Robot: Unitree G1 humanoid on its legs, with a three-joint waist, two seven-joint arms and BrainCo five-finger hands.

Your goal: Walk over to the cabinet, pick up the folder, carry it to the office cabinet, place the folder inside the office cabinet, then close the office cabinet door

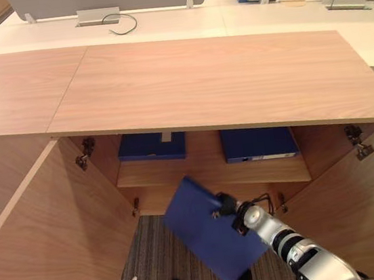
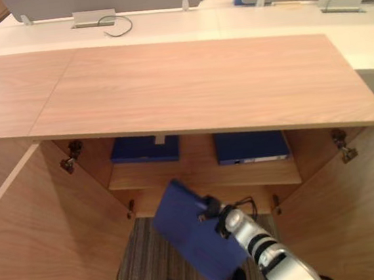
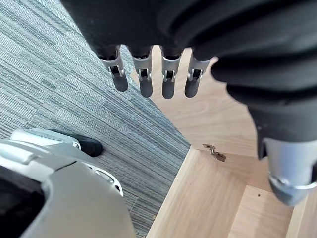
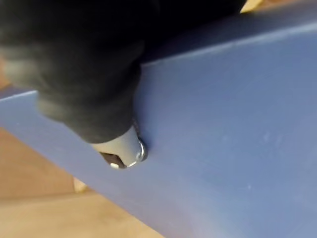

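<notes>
My right robot hand (image 1: 228, 210) grips the blue folder (image 1: 198, 231) by its edge, thumb pressed on its face. It holds the folder tilted before the open office cabinet (image 1: 221, 81), just below the front edge of the shelf (image 1: 204, 168) where 2 dark blue binders (image 1: 152, 146) lie. My left robot hand (image 3: 145, 79) hangs open, fingers straight, over the carpet (image 3: 59, 89).
</notes>
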